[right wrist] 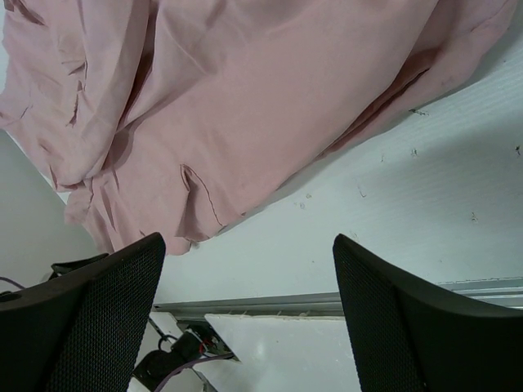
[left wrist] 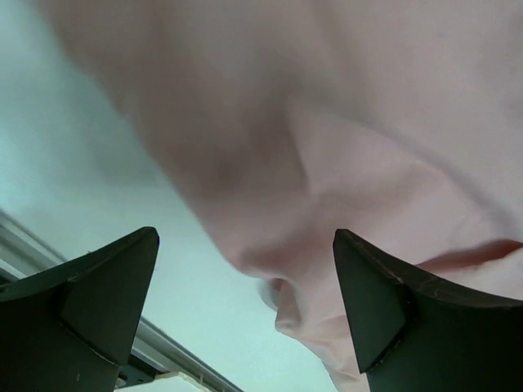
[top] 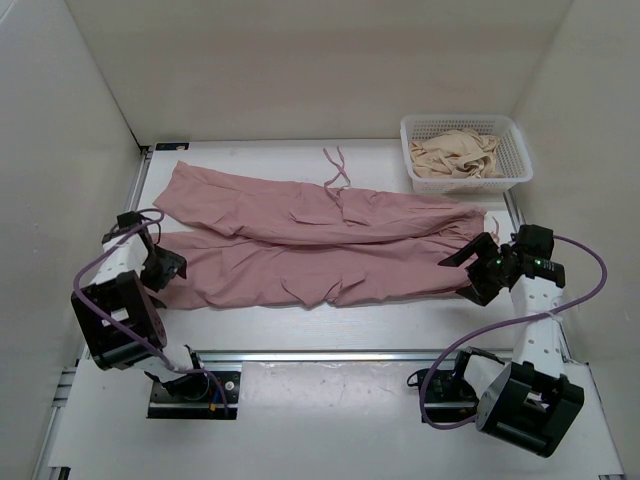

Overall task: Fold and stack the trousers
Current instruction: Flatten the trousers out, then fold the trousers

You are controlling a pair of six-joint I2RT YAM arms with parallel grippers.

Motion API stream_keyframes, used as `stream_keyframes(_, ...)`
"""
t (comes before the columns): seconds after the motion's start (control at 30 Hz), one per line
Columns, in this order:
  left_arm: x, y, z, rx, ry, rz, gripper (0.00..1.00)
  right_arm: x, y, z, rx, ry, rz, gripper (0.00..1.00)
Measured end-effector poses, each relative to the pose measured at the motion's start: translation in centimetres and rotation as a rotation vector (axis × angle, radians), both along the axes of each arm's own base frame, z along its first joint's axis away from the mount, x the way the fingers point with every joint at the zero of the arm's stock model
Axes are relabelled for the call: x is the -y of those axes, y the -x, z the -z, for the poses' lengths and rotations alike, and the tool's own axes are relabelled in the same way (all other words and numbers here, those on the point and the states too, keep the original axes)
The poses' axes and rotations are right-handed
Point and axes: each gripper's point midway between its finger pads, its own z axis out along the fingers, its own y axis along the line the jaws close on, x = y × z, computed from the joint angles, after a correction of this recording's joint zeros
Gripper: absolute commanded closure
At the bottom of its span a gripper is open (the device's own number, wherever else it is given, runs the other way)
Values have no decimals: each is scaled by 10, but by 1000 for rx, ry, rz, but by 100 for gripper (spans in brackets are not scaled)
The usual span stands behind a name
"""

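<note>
The basket [top: 520, 150] holds beige cloth [top: 455, 155] (crumpled). The left tool [top: 170, 272] and right tool [top: 462, 275] gape wide, empty, at opposite ends of the trousers [top: 320, 240].

The left arm [top: 118, 300], black at the joints with a white forearm link, rises from its base at the near left corner and bends inward. A purple cable [top: 95, 262] loops beside it. Its black two-finger left hand [top: 172, 268] sits low and points to the right, toward the middle. Seen from the wrist camera, the two dark fingers [left wrist: 106, 302] stand wide apart.

The right arm [top: 535, 325], built the same way, leans up from the near right corner and turns left at the wrist. The black right hand [top: 468, 275] points mostly down, tilted leftward. Its mesh-faced fingers [right wrist: 106, 314] are likewise spread wide.
</note>
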Motion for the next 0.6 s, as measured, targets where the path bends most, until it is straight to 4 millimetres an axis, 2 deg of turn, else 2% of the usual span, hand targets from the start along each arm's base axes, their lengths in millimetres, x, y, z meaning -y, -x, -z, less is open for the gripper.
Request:
stream_keyframes(0.1, -7, 10, -7, -15, -46, -52, 0, 0, 1, -1, 3, 1, 0, 12)
stream_keyframes(0.27, -31, 22, -12, -47, -90, -150, 0, -1, 2, -1, 3, 1, 0, 12)
stream_keyframes(0.43, -52, 29, -4, -108, -101, -215, 0, -1, 3, -1, 0, 0, 0, 12)
stream_keyframes(0.6, -59, 38, 0, -137, -95, -248, 0, -1, 4, -1, -6, -1, -3, 12)
